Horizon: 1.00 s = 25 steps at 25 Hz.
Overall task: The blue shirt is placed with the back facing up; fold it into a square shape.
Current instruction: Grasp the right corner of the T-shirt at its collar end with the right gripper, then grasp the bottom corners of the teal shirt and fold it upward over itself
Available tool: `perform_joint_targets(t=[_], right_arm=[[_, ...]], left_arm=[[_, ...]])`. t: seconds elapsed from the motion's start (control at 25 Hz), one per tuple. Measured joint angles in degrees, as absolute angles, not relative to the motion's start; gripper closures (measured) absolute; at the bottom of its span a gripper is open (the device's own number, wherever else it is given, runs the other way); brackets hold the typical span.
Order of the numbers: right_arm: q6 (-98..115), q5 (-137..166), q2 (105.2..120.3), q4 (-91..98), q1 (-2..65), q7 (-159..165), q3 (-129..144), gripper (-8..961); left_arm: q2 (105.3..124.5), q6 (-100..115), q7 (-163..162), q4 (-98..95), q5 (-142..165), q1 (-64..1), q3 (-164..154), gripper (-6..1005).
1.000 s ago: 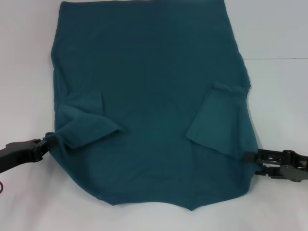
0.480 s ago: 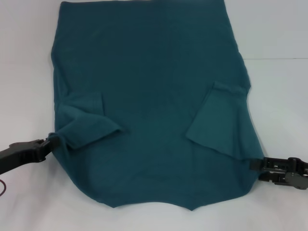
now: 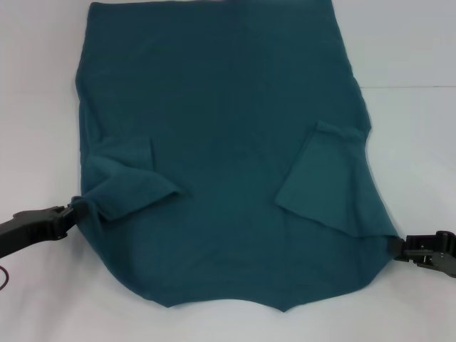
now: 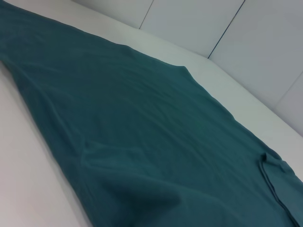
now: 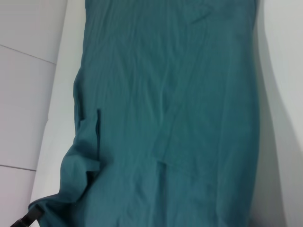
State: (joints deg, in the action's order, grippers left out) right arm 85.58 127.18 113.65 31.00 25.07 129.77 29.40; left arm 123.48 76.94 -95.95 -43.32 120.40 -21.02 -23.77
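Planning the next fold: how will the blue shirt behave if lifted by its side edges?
The blue shirt is probably floppy: its sleeves lie folded flat and soft wrinkles run across it, so it should sag between the left claw and right claw. It looks thin, so likely light.

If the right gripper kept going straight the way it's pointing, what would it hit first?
The right gripper points inward at the blue shirt's edge, so it would probably meet that cloth first; its height is unclear.

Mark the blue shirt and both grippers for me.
blue shirt (image 3: 221, 121): head view, middle of the back panel.
left gripper (image 3: 71, 211): head view, tip at the shirt's left edge.
right gripper (image 3: 396, 246): head view, tip at the shirt's right edge.
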Motion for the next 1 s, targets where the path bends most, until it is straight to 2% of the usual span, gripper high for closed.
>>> perform_joint_targets(t=[0.2, 0.44, 1.0], right_arm=[[85.0, 127.2, 113.64, 31.0, 25.2, 129.8, 29.5, 725], [84.3, 127.3, 113.65, 30.8, 25.1, 129.7, 29.5, 924], [86.6, 126.7, 113.32, 31.0, 22.6, 122.0, 26.4, 924]], left_arm=[[123.48, 76.8, -96.1, -43.3, 120.4, -21.3, -23.8, 966], [123.48, 76.7, -96.2, -43.4, 120.4, -21.6, -23.7, 964], [123.75, 80.7, -101.5, -46.8, 120.1, -18.4, -22.7, 959]])
